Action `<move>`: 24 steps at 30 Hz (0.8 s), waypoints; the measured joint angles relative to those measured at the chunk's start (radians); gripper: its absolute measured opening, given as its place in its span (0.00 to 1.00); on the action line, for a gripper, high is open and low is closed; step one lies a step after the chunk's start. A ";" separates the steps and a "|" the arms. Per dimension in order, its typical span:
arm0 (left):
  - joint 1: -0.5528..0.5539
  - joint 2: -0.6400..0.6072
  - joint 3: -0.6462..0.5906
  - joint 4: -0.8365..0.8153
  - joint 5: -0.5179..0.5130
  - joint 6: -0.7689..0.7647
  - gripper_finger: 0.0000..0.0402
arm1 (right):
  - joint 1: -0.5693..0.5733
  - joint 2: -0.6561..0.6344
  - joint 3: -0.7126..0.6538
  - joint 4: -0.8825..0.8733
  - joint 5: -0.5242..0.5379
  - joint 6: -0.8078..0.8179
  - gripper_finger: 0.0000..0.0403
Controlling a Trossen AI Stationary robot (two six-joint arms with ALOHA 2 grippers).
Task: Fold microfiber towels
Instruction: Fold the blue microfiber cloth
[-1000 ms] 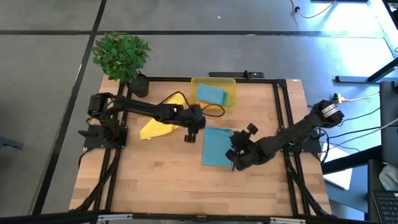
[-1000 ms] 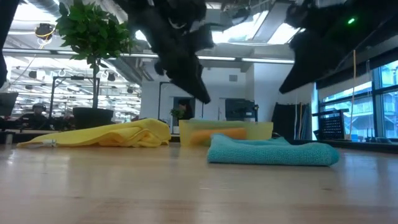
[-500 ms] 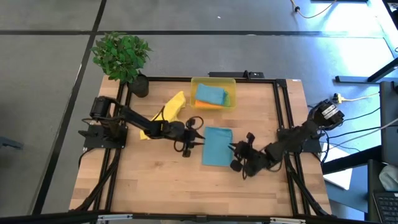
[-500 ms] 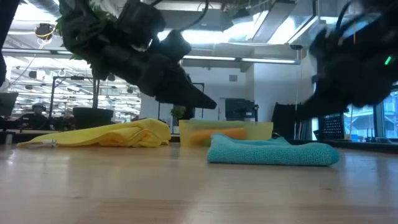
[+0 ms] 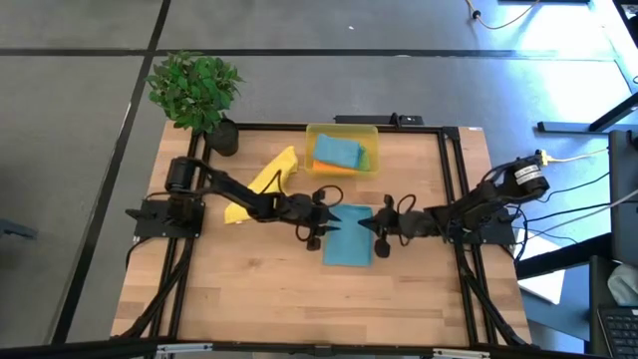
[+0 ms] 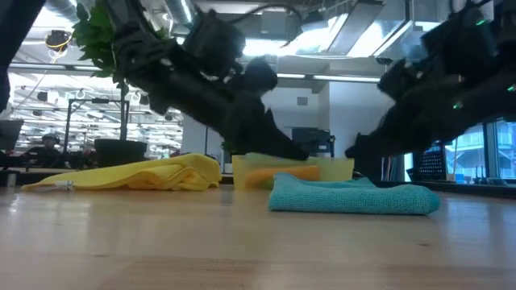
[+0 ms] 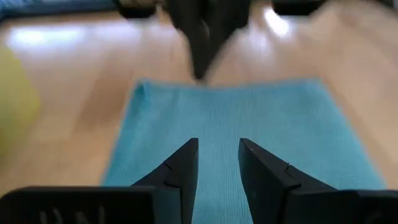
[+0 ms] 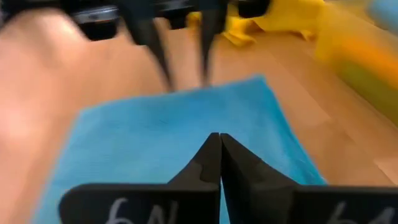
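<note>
The folded teal towel (image 5: 348, 235) lies flat near the table (image 5: 259, 299) centre, its long edges running toward 12 and 6 o'clock in the high view. It rests between the two grippers.

The left gripper (image 5: 317, 223) is at the towel's 9 o'clock edge, toward its far corner, pointing to 3 o'clock. Its fingers (image 7: 180, 171) are parted with a narrow gap and hang above the cloth surface in the left wrist view; they grip nothing.

The right gripper (image 5: 376, 229) is at the towel's 3 o'clock edge, pointing to 9 o'clock, directly opposite the left gripper. Its fingers (image 8: 211, 162) are pressed together, tip against tip, above the teal cloth, with nothing between them. Neither gripper touches the towel.

At 10 o'clock from the teal towel, behind the left arm, the yellow towel (image 5: 261, 185) lies crumpled and unfolded.

At 12 o'clock, at the table's far edge, a yellow bin (image 5: 342, 130) holds a second teal towel (image 5: 336, 151) on top of an orange towel (image 5: 341, 169), with a strip of green towel (image 5: 364, 159) showing at its 3 o'clock side.

A potted plant (image 5: 196, 92) stands at the far left corner.
</note>
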 joint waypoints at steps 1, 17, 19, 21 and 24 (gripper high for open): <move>-0.001 0.013 0.001 -0.005 -0.004 0.000 0.26 | -0.024 0.006 0.000 -0.010 -0.012 0.003 0.01; 0.052 0.128 0.016 0.009 -0.041 -0.071 0.26 | -0.175 0.028 -0.003 -0.137 -0.088 0.081 0.02; 0.050 0.126 0.016 0.009 -0.042 -0.071 0.26 | -0.181 0.028 -0.003 -0.137 -0.087 0.078 0.02; 0.046 0.126 0.016 0.009 -0.043 -0.071 0.26 | -0.181 0.028 -0.003 -0.127 -0.079 0.071 0.02; 0.041 0.125 0.015 0.005 -0.044 -0.072 0.26 | -0.181 0.028 -0.003 -0.123 -0.079 0.070 0.02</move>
